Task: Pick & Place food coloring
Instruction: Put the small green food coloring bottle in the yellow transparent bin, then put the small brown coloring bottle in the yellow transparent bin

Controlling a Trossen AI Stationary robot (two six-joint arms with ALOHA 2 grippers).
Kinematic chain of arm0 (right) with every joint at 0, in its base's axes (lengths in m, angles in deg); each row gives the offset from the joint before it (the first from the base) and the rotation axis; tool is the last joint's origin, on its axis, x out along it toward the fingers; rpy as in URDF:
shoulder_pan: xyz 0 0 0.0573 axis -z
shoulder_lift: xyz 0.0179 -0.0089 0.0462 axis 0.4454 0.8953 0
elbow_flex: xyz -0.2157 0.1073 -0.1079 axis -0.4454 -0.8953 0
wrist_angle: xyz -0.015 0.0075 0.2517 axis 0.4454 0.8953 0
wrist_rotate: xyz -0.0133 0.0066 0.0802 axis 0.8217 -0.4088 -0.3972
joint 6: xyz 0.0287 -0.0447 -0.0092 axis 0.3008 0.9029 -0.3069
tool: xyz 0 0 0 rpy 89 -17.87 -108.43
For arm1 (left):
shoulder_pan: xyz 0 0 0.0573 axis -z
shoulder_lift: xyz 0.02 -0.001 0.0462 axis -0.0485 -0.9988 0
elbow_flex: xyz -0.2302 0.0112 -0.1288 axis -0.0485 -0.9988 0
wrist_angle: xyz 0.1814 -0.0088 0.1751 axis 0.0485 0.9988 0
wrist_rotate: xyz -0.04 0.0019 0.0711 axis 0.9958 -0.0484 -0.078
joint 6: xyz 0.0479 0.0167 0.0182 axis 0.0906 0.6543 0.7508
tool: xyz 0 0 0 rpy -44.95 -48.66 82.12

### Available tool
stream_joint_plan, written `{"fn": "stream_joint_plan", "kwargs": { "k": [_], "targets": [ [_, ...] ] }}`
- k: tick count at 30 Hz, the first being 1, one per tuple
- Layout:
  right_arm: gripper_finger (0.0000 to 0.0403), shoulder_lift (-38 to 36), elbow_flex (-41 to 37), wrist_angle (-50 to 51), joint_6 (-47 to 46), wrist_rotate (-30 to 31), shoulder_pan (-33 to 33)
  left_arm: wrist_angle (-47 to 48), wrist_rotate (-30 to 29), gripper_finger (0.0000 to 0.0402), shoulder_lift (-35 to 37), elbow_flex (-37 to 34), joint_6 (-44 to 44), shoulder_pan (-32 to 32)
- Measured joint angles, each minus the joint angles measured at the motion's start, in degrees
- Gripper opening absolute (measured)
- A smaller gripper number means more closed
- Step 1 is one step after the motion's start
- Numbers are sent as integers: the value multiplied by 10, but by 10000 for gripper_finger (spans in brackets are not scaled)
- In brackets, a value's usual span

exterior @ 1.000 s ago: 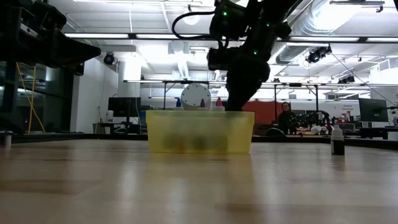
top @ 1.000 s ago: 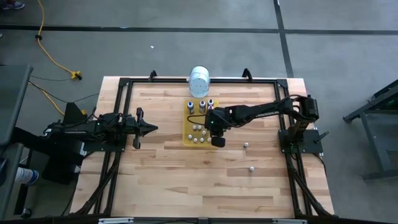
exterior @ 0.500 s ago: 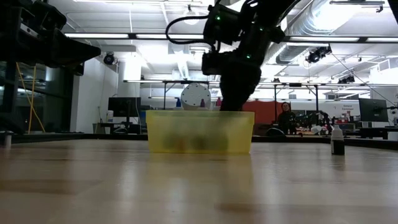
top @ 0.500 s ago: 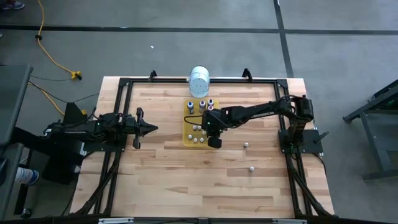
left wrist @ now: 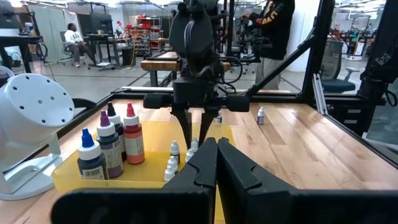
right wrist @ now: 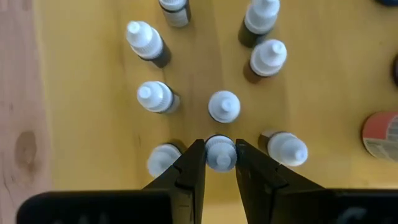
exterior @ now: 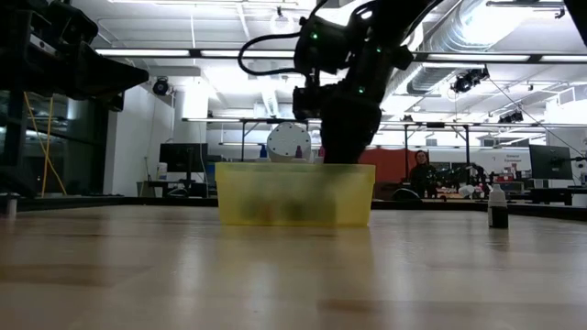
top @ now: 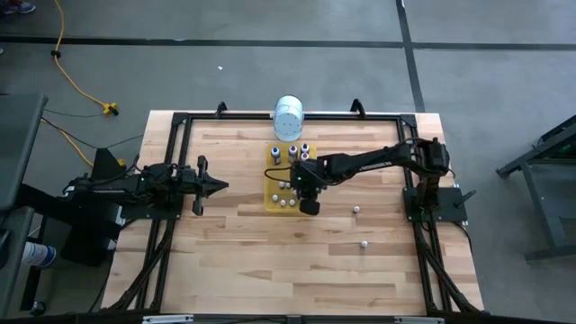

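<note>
The food coloring is a set of tiny white-capped bottles (right wrist: 155,96) standing in a yellow tray (top: 270,203), with taller dark and red bottles (left wrist: 112,142) at the tray's far end. My right gripper (right wrist: 220,163) hangs over the tray's right half (top: 309,203), pointing down and shut on one small bottle (right wrist: 220,152). Several others stand close around it. Two more small bottles (top: 356,209) (top: 364,243) stand on the bare wood right of the tray. My left gripper (top: 219,186) waits shut at the table's left, level above the wood. My right gripper pinches one tiny bottle by its white cap (right wrist: 220,148) between the two fingertips (right wrist: 191,163). It comes from above, pointing straight down. The bottle is upright among its neighbours. The fingers and cap hide its base, so I cannot tell whether it stands on the tray floor.
A large white cylindrical container (top: 288,117) lies at the far edge, just beyond the tray. A black frame (top: 180,121) runs round the table. Bare wood lies near the tray's front and toward the near edge. People sit and stand in the room beyond the table.
My right gripper has moved a little toward the table's left edge, farther in over the tray. The bottles in the tray and on the wood have stayed where they were.
</note>
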Motion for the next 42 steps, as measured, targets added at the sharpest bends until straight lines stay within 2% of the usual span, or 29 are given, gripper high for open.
{"fn": "stream_joint_plan", "kwargs": {
  "k": [15,27,34,42],
  "targets": [
    [71,0,0,21,0,0,7,0,0,0,0,0,0,0],
    [123,0,0,21,0,-2,7,0,0,0,0,0,0,0],
    [123,-2,-1,21,0,-2,7,0,0,0,0,0,0,0],
    [123,-37,-1,25,0,0,9,0,0,0,0,0,0,0]
  ]
}}
